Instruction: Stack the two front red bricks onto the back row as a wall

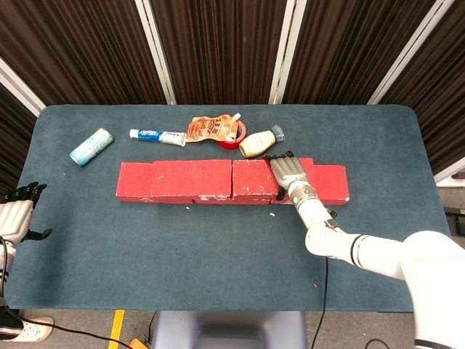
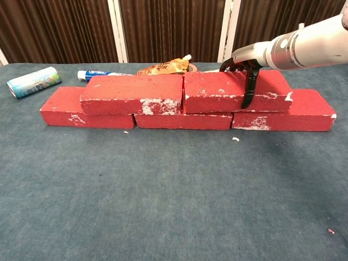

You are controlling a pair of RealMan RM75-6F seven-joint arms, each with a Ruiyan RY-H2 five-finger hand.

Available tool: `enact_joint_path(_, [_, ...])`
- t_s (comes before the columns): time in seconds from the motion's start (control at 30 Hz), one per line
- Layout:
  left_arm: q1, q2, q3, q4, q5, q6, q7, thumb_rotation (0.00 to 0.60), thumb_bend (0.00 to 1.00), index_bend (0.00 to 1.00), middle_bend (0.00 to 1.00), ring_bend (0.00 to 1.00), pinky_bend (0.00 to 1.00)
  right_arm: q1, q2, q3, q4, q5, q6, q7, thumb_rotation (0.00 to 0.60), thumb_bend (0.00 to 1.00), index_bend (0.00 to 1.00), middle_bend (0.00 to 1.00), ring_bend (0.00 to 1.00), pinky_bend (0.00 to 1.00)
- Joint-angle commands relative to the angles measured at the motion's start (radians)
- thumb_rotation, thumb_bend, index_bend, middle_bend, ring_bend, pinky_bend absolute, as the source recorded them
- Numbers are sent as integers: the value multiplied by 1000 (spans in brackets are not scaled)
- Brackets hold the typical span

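Note:
Three red bricks form the bottom row, with its left brick (image 2: 60,107) and right brick (image 2: 311,111) sticking out at the ends. Two more lie on top, end to end: the upper left brick (image 2: 133,92) (image 1: 190,178) and the upper right brick (image 2: 217,89) (image 1: 253,178). My right hand (image 1: 289,173) (image 2: 244,61) lies over the right part of the upper right brick and grips it, thumb down the front face and fingers over the back edge. At the table's left edge my left hand (image 1: 16,214) holds nothing.
Behind the wall lie a toothpaste tube (image 1: 156,135), an orange pouch (image 1: 211,128), a red tape roll (image 1: 232,139) and a cream bottle (image 1: 260,142). A blue-white can (image 1: 91,146) lies at the back left. A white crumb (image 2: 235,139) sits before the wall.

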Motion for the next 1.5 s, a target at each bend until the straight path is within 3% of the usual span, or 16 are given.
enact_joint_path(0.03, [0,-1,-1,2,-1,0,-1,600,219,0,0,0,19,2,-3,-2,3,1,-1,0,600,184,219,330,259,0])
enact_joint_path(1.07, [4,-7,-3,28,3,-13,-19,600,218,0,0,0,19,27,-35,-12,43,39,-3,-12,600,184,222,330,243,0])
enact_joint_path(1.5, [5,-7,-4,32,3,-16,-20,600,218,0,0,0,20,35,-35,-14,39,71,9,-30,600,184,216,329,179,0])
